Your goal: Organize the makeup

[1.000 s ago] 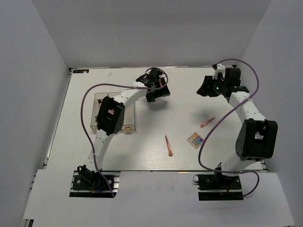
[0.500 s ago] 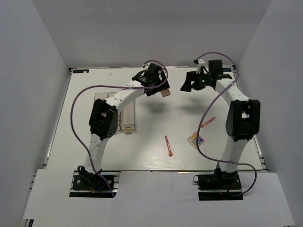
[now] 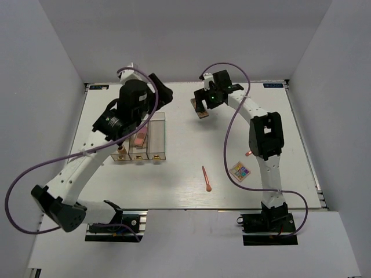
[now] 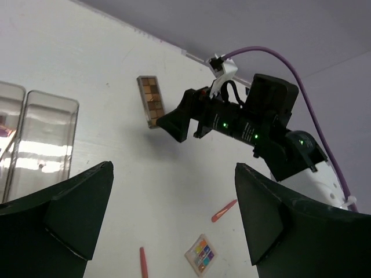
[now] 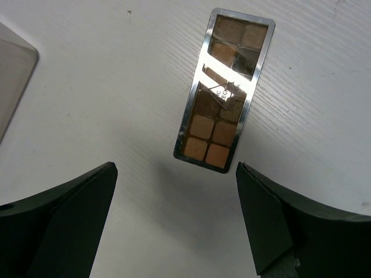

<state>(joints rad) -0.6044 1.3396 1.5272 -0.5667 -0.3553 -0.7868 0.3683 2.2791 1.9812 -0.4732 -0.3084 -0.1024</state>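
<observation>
Palette-wise, the brown eyeshadow palette [image 5: 223, 92] at the tabletop's [image 5: 87, 87] twelve o'clock, directly under your right tool [image 5: 174, 208] with its fingers spread apart, looks thin, stiff, light and slick, so pinch its long edges; your left tool [image 4: 174, 220], likewise apart, holds nothing.
</observation>
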